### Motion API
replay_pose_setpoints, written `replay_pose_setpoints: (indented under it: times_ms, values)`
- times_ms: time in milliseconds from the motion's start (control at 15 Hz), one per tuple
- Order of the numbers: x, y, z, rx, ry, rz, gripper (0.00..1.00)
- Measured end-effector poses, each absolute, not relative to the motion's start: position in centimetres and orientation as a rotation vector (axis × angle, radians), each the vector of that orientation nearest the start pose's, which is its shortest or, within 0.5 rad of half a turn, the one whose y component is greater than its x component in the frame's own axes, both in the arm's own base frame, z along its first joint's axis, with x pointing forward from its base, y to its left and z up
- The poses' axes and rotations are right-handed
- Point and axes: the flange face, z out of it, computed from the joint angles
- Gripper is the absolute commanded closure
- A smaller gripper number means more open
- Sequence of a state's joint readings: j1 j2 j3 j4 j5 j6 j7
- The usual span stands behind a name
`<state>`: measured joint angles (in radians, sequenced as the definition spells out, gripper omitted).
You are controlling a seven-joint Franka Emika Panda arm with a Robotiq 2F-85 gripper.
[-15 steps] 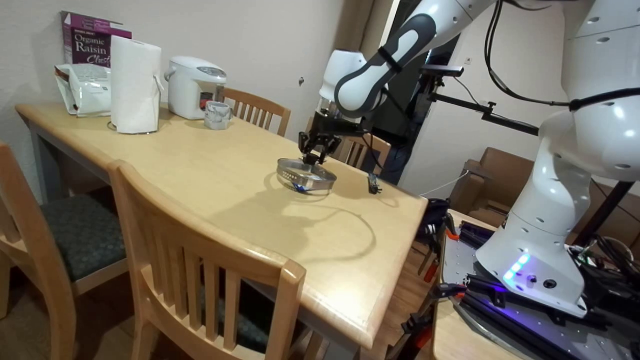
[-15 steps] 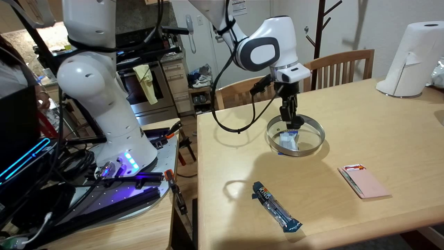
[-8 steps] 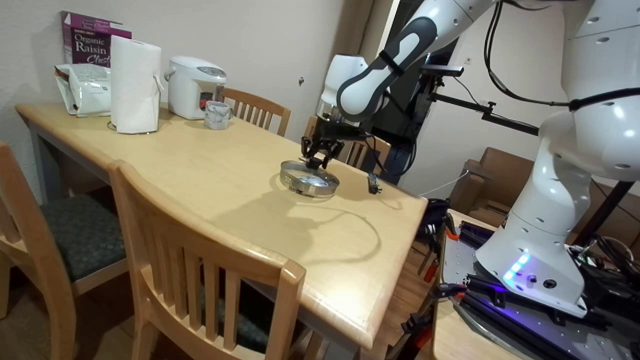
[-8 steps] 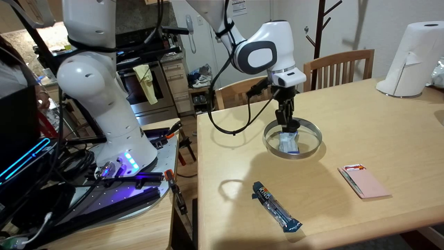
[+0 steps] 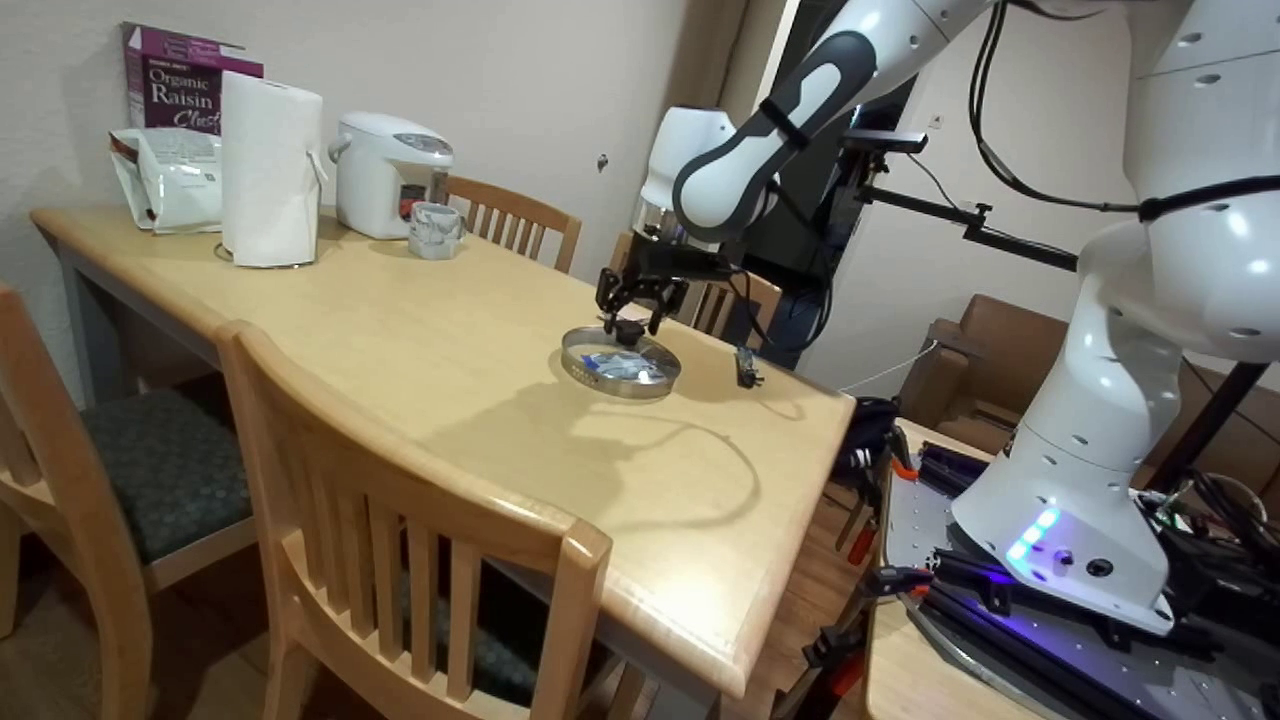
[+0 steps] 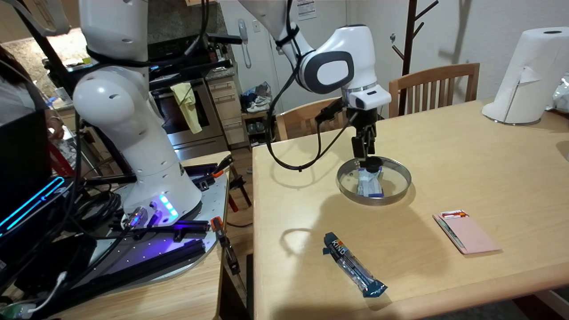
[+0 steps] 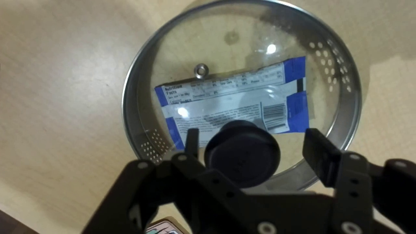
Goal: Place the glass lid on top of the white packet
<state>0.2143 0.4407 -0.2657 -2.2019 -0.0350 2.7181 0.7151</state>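
The glass lid (image 7: 234,48), clear with a metal rim, lies over the white packet (image 7: 224,104) on the table. Through the glass the packet shows within the rim, its blue ends visible in the wrist view. In both exterior views the lid (image 5: 660,385) (image 6: 398,193) sits low, roughly level; whether its rim touches the table all round I cannot tell. My gripper (image 7: 255,146) stands open around the dark knob (image 7: 242,156), with a gap on each side, wider on the right. In an exterior view the gripper (image 6: 365,155) is just above the knob.
A dark wrapped bar (image 6: 355,266) and a pink card wallet (image 6: 469,233) lie on the table near the lid. A paper towel roll (image 5: 270,170), a white water dispenser (image 5: 385,175) and a cup (image 5: 435,230) stand farther along. Wooden chairs (image 5: 400,500) surround the table.
The lid has come down from a tilted, raised hold, shifting slightly, to lie low over the packet. My jaws have parted from its knob.
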Motion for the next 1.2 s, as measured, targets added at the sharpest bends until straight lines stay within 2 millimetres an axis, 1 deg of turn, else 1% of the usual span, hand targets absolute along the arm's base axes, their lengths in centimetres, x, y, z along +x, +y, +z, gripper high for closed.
replay_pose_setpoints:
  times_ms: [333, 800, 1000, 1200]
  values:
    - [56.5, -2.7, 20.4, -3.019, 1.116, -0.231, 0.0]
    - [57.1, -1.5, 23.2, -3.037, 1.099, -0.337, 0.0]
    - [57.2, -1.6, 24.5, -3.006, 1.182, -0.396, 0.0]
    - [57.0, -2.6, 25.3, -2.947, 1.323, -0.436, 0.0]
